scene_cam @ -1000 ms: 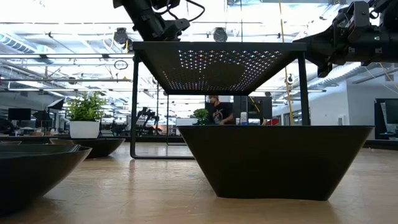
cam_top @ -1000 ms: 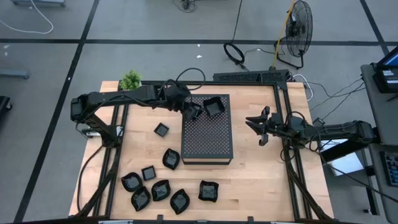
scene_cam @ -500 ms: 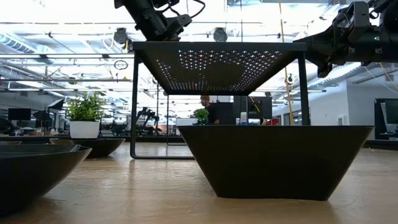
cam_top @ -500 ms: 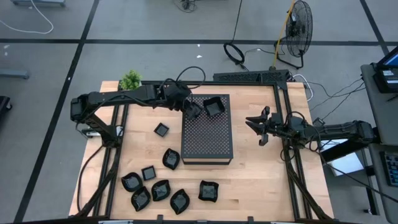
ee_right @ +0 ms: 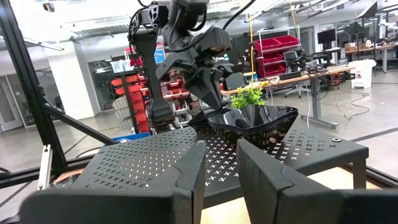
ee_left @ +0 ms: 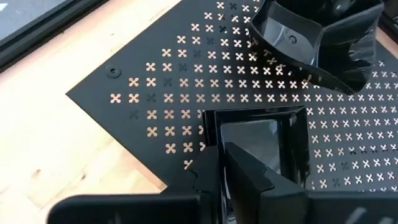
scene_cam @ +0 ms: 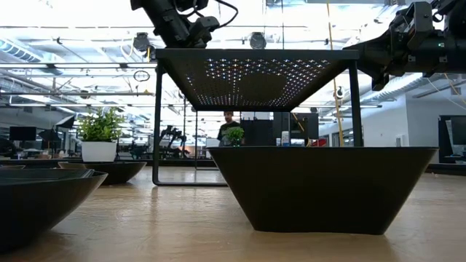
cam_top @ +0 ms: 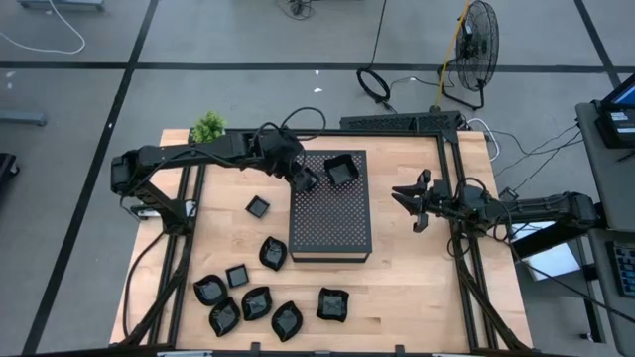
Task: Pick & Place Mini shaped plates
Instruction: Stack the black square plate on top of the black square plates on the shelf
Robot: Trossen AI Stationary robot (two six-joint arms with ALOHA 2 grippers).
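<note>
A dark perforated box [cam_top: 332,213] stands mid-table. On its far end sits a wavy-rimmed mini plate [cam_top: 340,171], seen in the left wrist view as the wavy-rimmed plate [ee_left: 317,43]. Beside it, near the box's far left corner, is a square mini plate [ee_left: 261,146], and my left gripper [cam_top: 305,180] is shut on it, pointing steeply down. Several more mini plates lie on the near left of the table, among them a square one [cam_top: 258,206] and one [cam_top: 331,304] near the front edge. My right gripper [cam_top: 409,205] waits open, right of the box, holding nothing. My left gripper pinches one side wall [ee_left: 211,134] of the square plate, one finger [ee_left: 249,177] inside the dish and the other outside. The fingers slant down from the table's left. The plate sits level and seems to rest on the box's perforated top [ee_left: 161,106].
A small potted plant [cam_top: 207,128] stands at the table's far left corner. Black frame rails run along the left side [cam_top: 189,213] and the right side [cam_top: 458,248]. In the low view a mini plate [scene_cam: 324,185] fills the foreground. Bare wood lies right of the box.
Neither arm has visibly moved. In the room behind the table a person has walked toward the left.
</note>
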